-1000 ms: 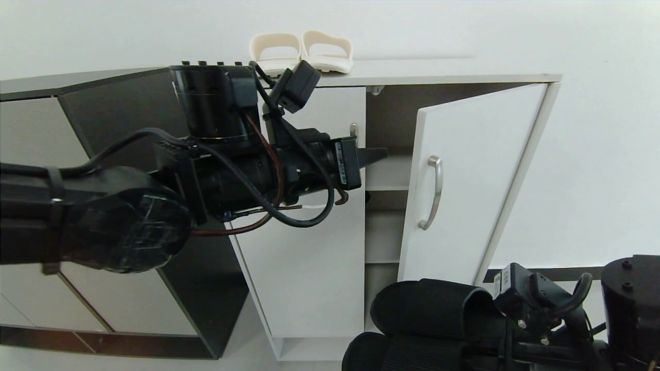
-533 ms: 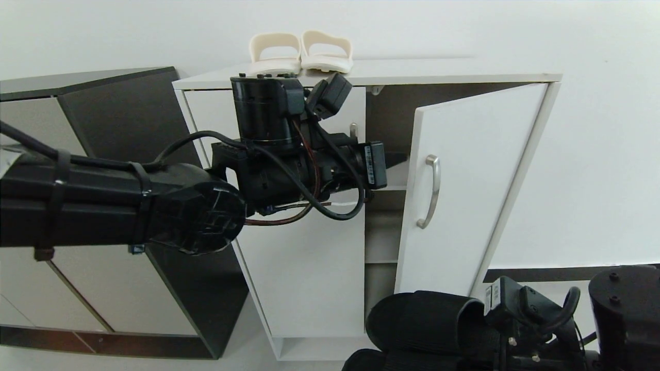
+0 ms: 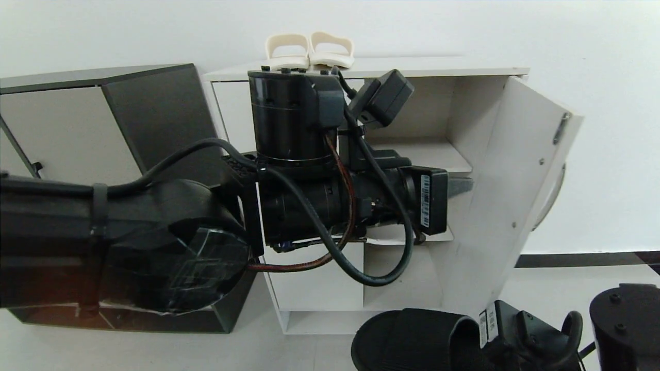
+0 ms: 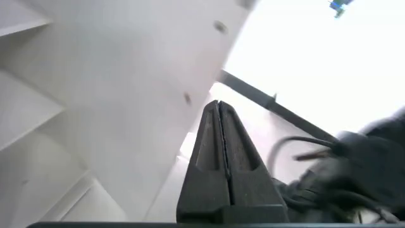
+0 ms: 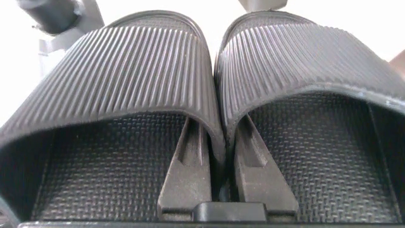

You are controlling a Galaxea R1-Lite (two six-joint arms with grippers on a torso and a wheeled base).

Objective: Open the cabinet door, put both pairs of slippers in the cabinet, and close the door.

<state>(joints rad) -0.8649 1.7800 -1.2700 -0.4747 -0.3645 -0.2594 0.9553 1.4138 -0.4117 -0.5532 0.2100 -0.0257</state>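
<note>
While clamped, black slippers (image 5: 152, 69) look ribbed

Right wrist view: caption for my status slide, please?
Right gripper clamping the black slippers by their adjoining straps.

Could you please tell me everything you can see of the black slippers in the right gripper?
The black slippers are matching slides, seemingly rubber or foam, each with a broad ribbed strap arching over a finely textured footbed. They sit side by side, inner walls pressed together; the right gripper pinches those walls, one finger inside each shoe. In the head view they are held low before the open cabinet, outside it.
</note>
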